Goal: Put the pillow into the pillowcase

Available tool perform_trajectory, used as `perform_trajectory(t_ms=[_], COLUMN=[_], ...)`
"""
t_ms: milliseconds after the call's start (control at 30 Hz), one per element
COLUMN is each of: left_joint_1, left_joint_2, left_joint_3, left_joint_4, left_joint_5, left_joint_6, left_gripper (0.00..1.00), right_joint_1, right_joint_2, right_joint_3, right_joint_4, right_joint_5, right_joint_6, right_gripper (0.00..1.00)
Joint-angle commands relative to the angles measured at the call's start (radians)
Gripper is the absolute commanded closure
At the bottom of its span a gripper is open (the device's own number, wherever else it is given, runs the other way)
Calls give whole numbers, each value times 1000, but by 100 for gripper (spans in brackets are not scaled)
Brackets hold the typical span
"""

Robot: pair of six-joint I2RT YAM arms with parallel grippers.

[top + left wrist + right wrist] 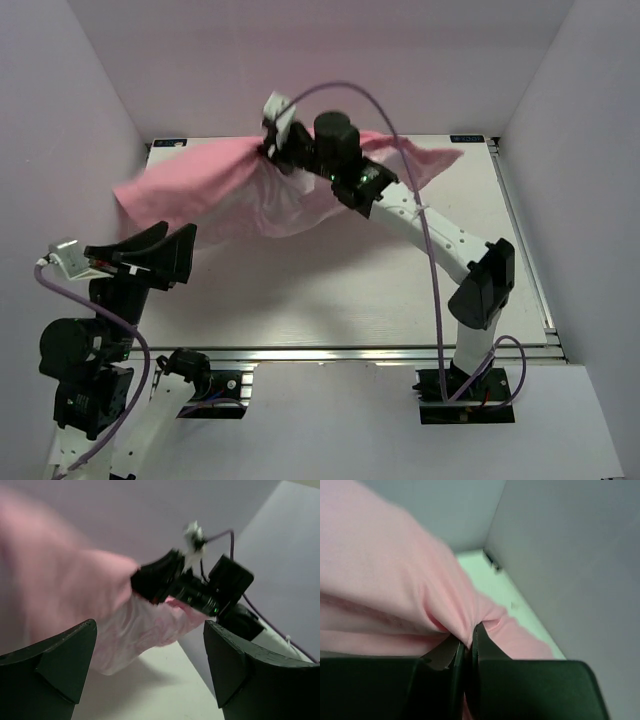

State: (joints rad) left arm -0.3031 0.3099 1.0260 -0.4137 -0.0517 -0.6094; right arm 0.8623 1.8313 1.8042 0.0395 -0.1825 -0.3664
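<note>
- Found left gripper spread wide and empty, apart from the pillowcase, nearest its drooping left end.
- Saw the pillowcase strung left to right over the far side of the table, lifted mid-length.
- Found right gripper pressed together on that fabric.
- Spotted no pillow.

Top external view sits high behind both arm bases, looking down and forward over the whole flat white table, far enough back to take in both arms. Left wrist view rides high, looking out past the black left gripper, across at the black right gripper and the shiny pink fabric pillowcase. Right wrist view is jammed right up against that cloth. All three share the pillowcase.
</note>
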Motion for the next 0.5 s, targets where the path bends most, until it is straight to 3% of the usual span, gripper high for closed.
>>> perform_trajectory(t_ms=[0,100,233,333,367,467], left_joint_1=[-1,-1,-1,-1,-1,1], left_joint_2=[20,63,93,97,101,141], left_joint_3=[57,80,42,-32,-46,-70], left_joint_4=[138,118,124,200,240,280], left_joint_5=[121,168,199,197,191,191], left_joint_6=[111,137,129,103,96,77], left_gripper=[4,4,4,4,4,4], right_joint_1=[-6,-74,-230,-291,-307,-367], right_joint_2=[-3,113,227,311,334,484], right_joint_3=[393,594,610,503,477,471], right_joint_4=[151,206,248,188,137,59], right_joint_5=[125,327,399,384,368,480], right_joint_6=[438,469,371,159,99,-22], right_gripper=[100,100,100,65,40,30])
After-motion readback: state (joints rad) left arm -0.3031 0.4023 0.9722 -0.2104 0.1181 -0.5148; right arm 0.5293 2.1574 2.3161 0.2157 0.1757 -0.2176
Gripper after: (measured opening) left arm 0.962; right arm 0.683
